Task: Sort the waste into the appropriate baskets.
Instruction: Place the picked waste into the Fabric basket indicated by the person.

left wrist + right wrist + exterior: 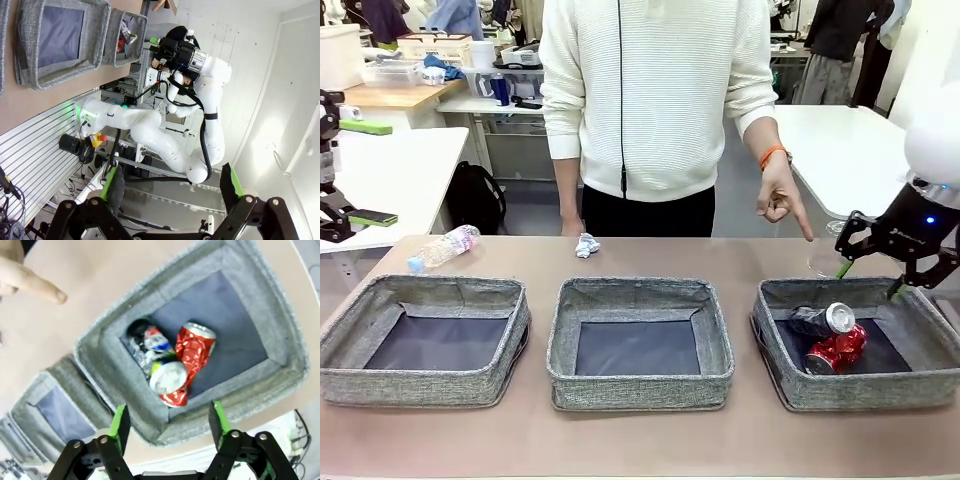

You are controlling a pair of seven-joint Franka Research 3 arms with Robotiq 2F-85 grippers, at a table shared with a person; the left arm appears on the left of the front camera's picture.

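Observation:
Three grey woven baskets stand in a row: left (420, 385), middle (640, 388) and right (860, 392). In the right basket (280, 315) lie a dark printed can (817, 320) (147, 347) and a crushed red can (837, 349) (194, 352), touching each other. My right gripper (870, 279) (169, 422) hangs open and empty above that basket's far right corner. A crumpled white paper ball (586, 245) and a pink-labelled, blue-capped bottle (443, 248) lie on the table behind the baskets. My left gripper (171, 185) is open, holds nothing and points away from the table.
A person stands at the far side, one hand (782, 200) pointing a finger (35, 285) down behind the right basket. Something clear (825, 255) sits on the table there. The left wrist view shows the right arm (200, 65) and two baskets sideways.

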